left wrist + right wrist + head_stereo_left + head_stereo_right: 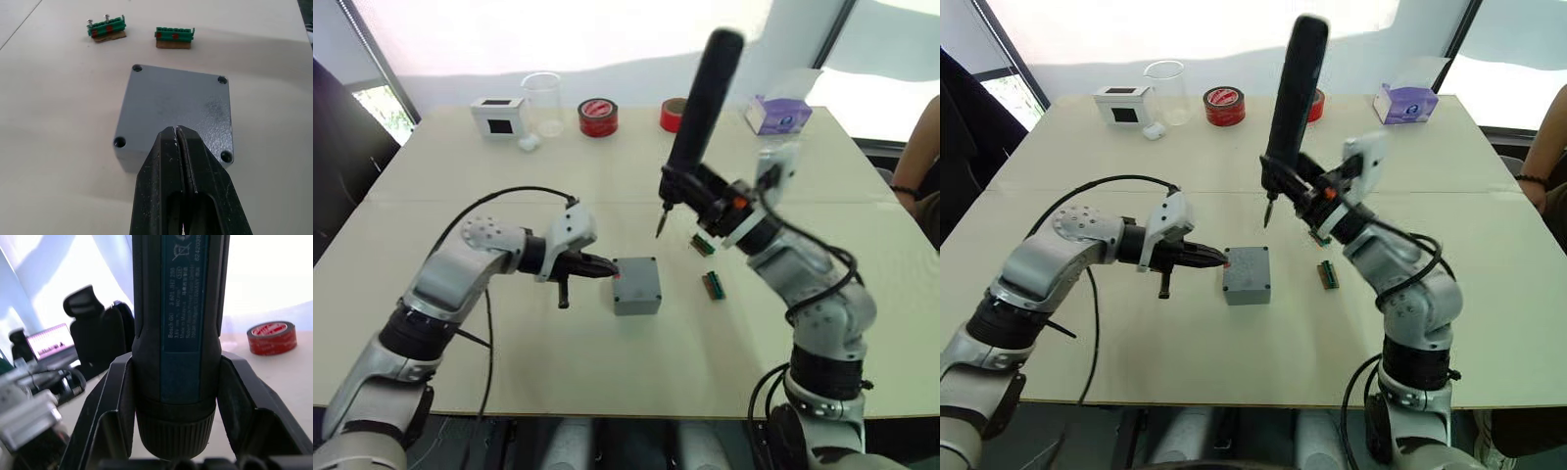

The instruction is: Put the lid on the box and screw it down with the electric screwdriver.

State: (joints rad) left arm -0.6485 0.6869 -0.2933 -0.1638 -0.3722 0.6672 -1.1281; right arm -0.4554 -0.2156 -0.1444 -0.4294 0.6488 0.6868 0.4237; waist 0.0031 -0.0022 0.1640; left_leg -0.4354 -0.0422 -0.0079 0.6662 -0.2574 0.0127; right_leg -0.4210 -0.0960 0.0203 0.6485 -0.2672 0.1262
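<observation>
Now | left hand point(177, 132) closed at box point(636, 285) (seemingly touching) | right hand point(171, 382) grips electric screwdriver point(700, 108)

At centre frame the box point(636, 285) has the left gripper point(605, 266) against its left side and two green terminal blocks point(713, 285) right; the table point(558, 362) below lies open.

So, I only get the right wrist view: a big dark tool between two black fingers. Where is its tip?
Observer: The right gripper holds the electric screwdriver tilted, bit down, in the air just beyond the box, not touching it.
Operator: Is the lid on?
Observer: Yes, the lid sits flush on the box.
Operator: And the other arm?
Observer: The left gripper is shut, its tips at the box's left side.
</observation>
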